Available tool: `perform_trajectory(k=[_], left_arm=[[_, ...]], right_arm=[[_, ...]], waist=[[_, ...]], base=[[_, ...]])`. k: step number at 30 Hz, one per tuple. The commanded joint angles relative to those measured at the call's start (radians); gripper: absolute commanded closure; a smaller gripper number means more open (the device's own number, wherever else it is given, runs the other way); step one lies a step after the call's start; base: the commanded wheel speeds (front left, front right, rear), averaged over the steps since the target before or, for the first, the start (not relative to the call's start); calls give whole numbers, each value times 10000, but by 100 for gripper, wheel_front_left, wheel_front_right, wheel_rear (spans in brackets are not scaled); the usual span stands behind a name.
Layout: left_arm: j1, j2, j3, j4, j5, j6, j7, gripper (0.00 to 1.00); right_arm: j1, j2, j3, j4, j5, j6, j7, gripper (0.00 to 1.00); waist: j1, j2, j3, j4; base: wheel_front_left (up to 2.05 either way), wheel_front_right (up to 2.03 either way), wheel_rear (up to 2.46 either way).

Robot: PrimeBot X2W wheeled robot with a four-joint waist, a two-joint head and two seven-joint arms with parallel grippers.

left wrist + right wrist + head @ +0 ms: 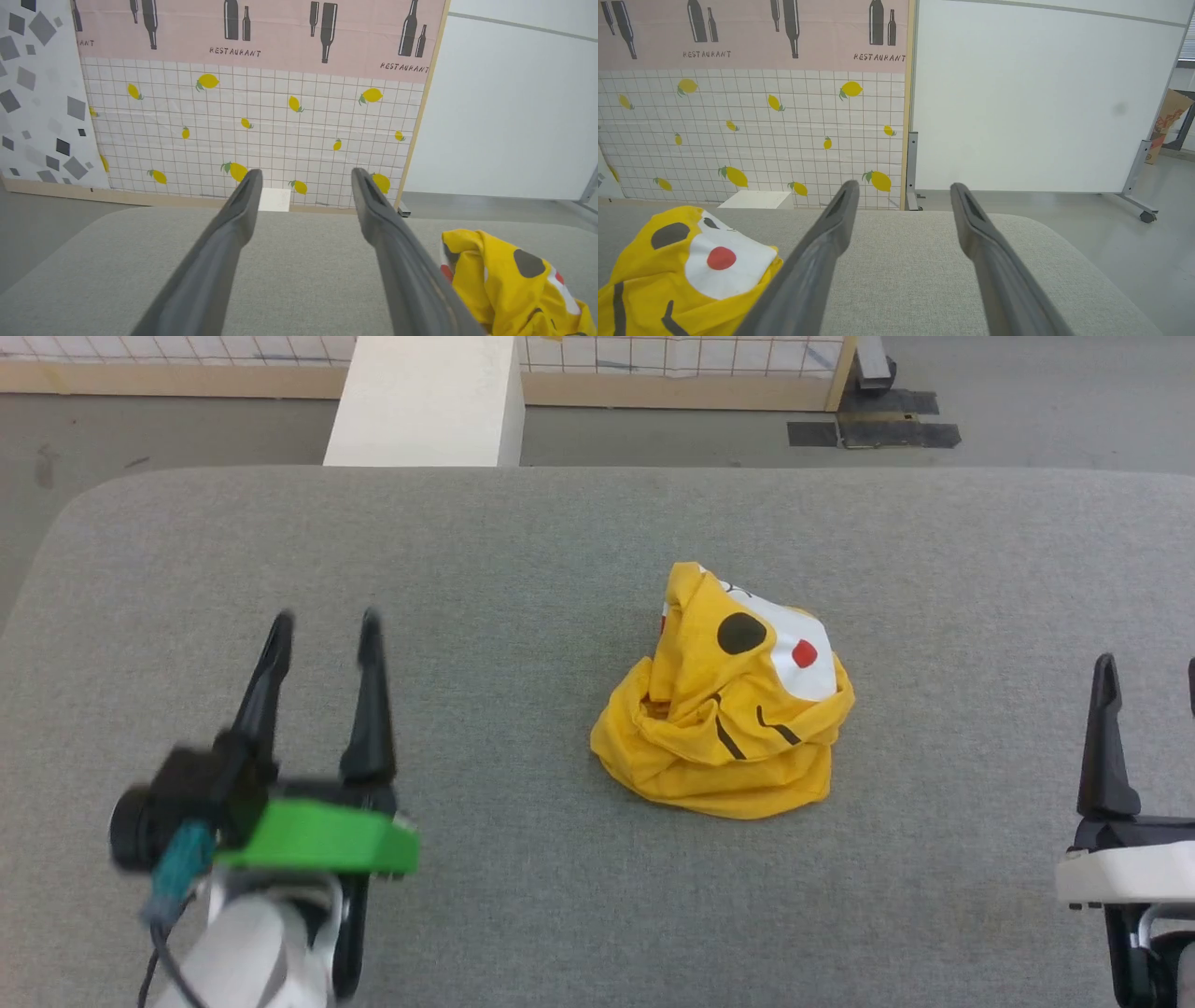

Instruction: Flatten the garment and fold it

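1. Right of centre on the grey counter point(523, 569): mustard-yellow T-shirt point(724, 709) crumpled in a heap, printed side showing on top.
2. Left gripper point(325, 619), near left, well apart from the heap: jaws spread, holding nothing.
3. Right gripper point(1150, 665), near right edge: jaws spread, clear of the cloth.

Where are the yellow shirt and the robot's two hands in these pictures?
yellow shirt point(691, 709), head view, on the crumpled yellow cloth near its middle.
left hand point(326, 616), head view, midway between its two open fingertips.
right hand point(903, 185), right wrist view, midway between its two open fingertips.
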Motion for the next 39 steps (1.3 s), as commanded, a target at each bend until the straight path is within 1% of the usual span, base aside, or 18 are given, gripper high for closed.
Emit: perform_trajectory(k=[1,3,4,6,8,11,15,18,22,24,31,35,39], left_arm=[[509,47,130,-213,344,192,-162,0],[1200,-121,416,-504,616,433,-265,0],[1451,-161,557,-702,1003,490,-279,0],[1888,-470,849,-1022,1559,593,-286,0],[2255,-734,1047,-1125,2024,577,-288,0],[2525,-1267,1240,-1162,2285,292,-290,0],[2510,-1730,1503,-1146,2600,-178,-291,0],[2400,-1989,1683,-1158,2825,-499,-291,0],[2292,-2376,1929,-1105,3017,-871,-291,0],[2236,-2553,2012,-1065,3109,-1060,-292,0],[1849,-3011,2191,-861,3386,-1627,-292,0],[1593,-3184,2160,-692,3489,-1891,-292,0],[1376,-3296,2093,-533,3543,-2089,-292,0]], right_arm=[[155,7,27,-20,21,-15,30,0],[228,7,66,8,41,-15,43,0],[262,7,88,29,53,-15,44,0],[315,7,118,79,84,-15,36,0],[355,7,129,149,117,-15,21,0],[349,7,146,231,151,-15,15,0],[54,7,181,144,61,-15,129,0],[-399,7,271,-21,12,-15,490,0],[-1322,6,634,-123,154,-15,1663,0],[-1881,-165,910,-92,384,-15,2445,0],[-3754,-1614,1743,446,1758,-15,5459,0],[-4195,-2367,2335,919,2343,-15,7301,0],[-4130,-3005,2894,1258,2915,-15,8899,0]], waist=[[0,-1,-8,39],[0,-1,0,74],[0,-1,7,94],[0,-1,21,135],[0,-1,27,192],[0,-1,36,297],[0,-1,93,451],[0,-1,228,553],[0,-1,567,660],[0,-1,796,728],[0,-1,1752,1050],[0,-1,2143,1269],[0,-1,2369,1542]], base=[[0,0,0],[0,0,0],[0,0,0],[0,0,0],[0,0,0],[0,0,0],[0,0,0],[0,0,0],[0,0,0],[0,0,0],[0,0,0],[0,0,0],[0,0,0]])
